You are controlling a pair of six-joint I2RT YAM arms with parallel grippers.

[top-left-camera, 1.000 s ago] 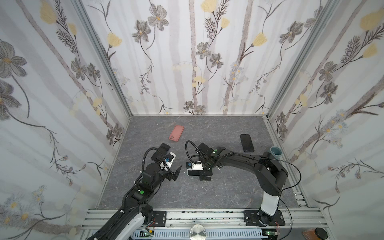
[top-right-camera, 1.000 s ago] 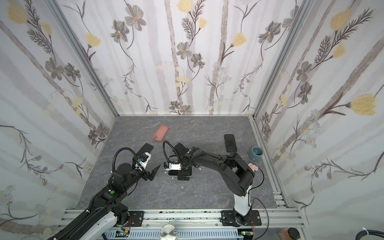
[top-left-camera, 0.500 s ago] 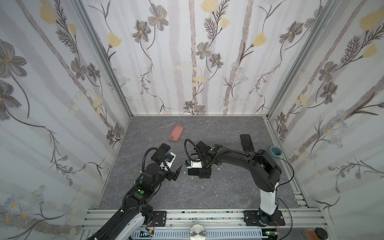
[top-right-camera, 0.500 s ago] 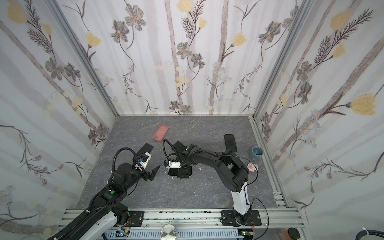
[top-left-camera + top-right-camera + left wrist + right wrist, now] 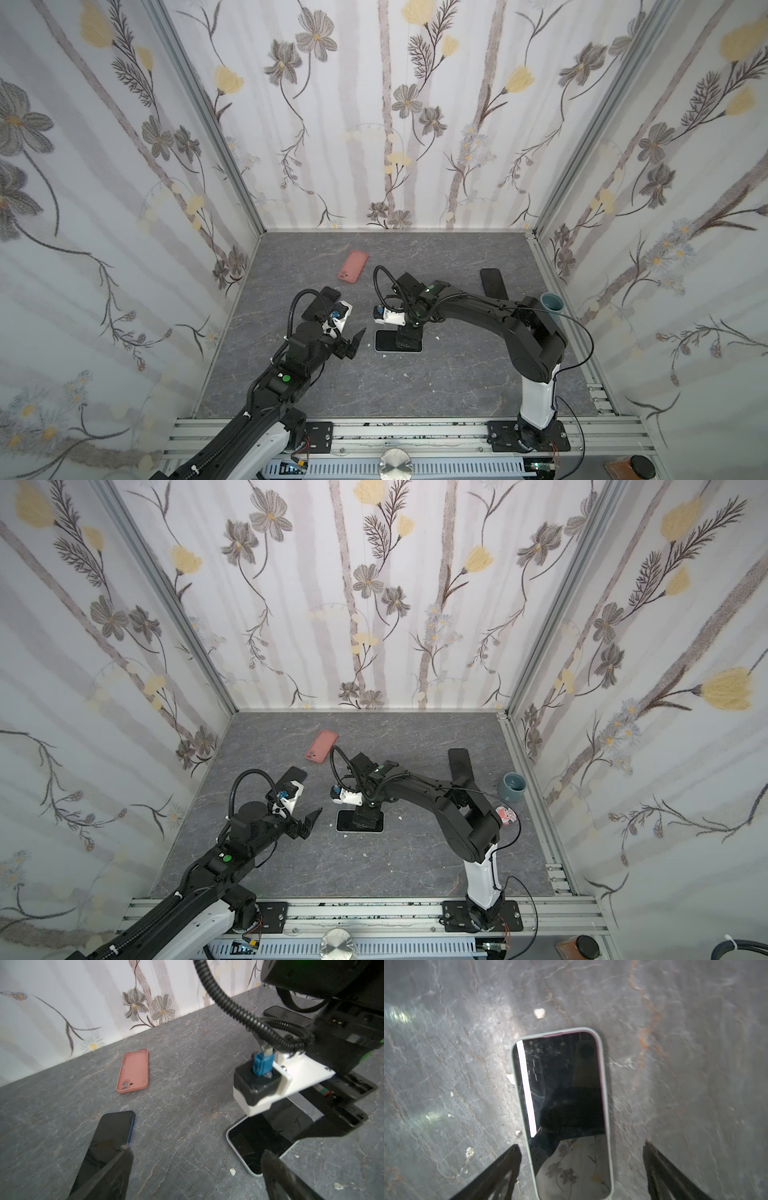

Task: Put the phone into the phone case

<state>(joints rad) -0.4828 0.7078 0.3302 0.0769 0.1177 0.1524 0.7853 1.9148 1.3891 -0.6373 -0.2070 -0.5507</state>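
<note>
Grey marble-patterned table (image 5: 457, 386), walled in by flowered paper, carried every item. Near its middle lay the black-screened phone (image 5: 562, 1095), flat and face up, seated in a pale green soft phone case (image 5: 564, 1031) whose rim ran around the glass. A thin pink line showed between glass and rim at one end.

The right end effector (image 5: 581, 1145) stood directly over one end of the cased phone. Its jaws were open, with one dark finger on each long side, both clear of the case in the right wrist view. It gripped nothing.

The left end effector (image 5: 195, 1150) was near the case's left end and apart from it, jaws spread with nothing between them.

Beside that arm lay a black phone with a blue edge (image 5: 110, 1136). Farther back lay an empty pink phone case (image 5: 133, 1071), hollow side up. A second dark phone (image 5: 492, 282) lay toward the right rear, and a teal cup (image 5: 552, 302) stood at the right edge. Small white crumbs (image 5: 539, 1013) were scattered around the cased phone.
</note>
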